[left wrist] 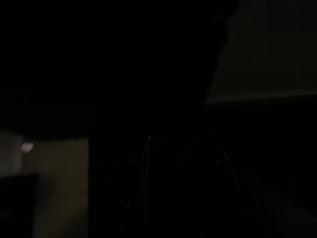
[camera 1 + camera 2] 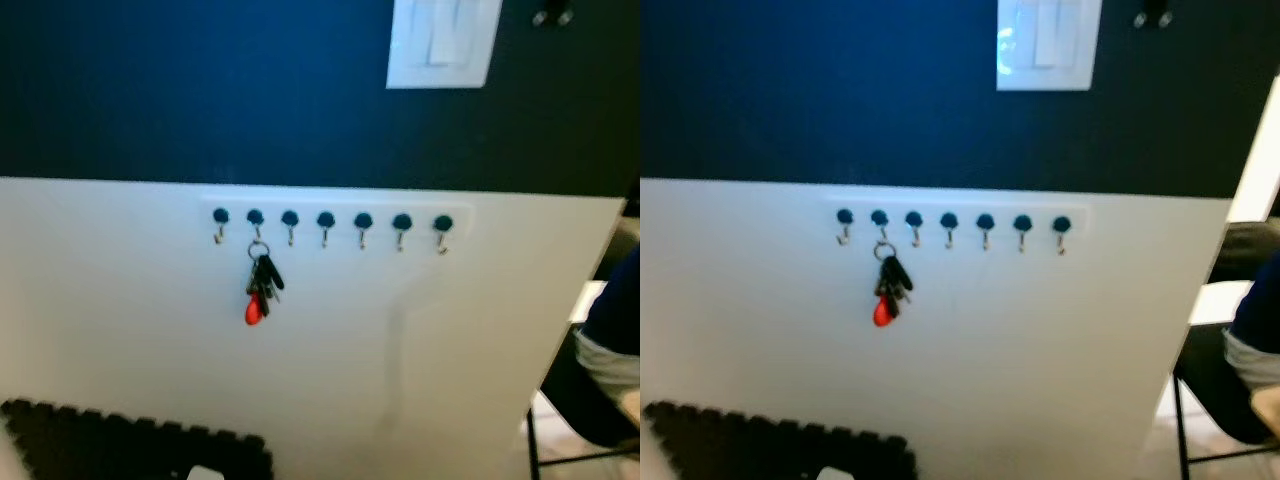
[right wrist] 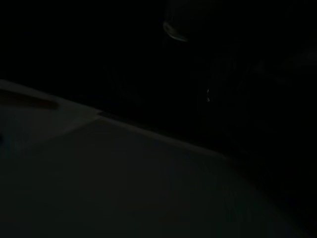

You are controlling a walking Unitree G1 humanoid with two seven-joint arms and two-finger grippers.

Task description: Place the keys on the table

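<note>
Keys (image 2: 260, 288) with red fob hang from second hook of wall hook rail (image 2: 330, 222), untouched; wrist views near-black, so arm pose and both grippers' finger state cannot be told.

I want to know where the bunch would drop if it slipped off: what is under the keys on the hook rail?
Under the keys is bare white wall, then a black foam mat at the bottom. The floor below is out of frame.

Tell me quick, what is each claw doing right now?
Left claw: cannot be told, its wrist view is too dark.
Right claw: cannot be told, its wrist view is too dark.
The bunch of dark keys with a red tag hangs on a wall hook.
</note>
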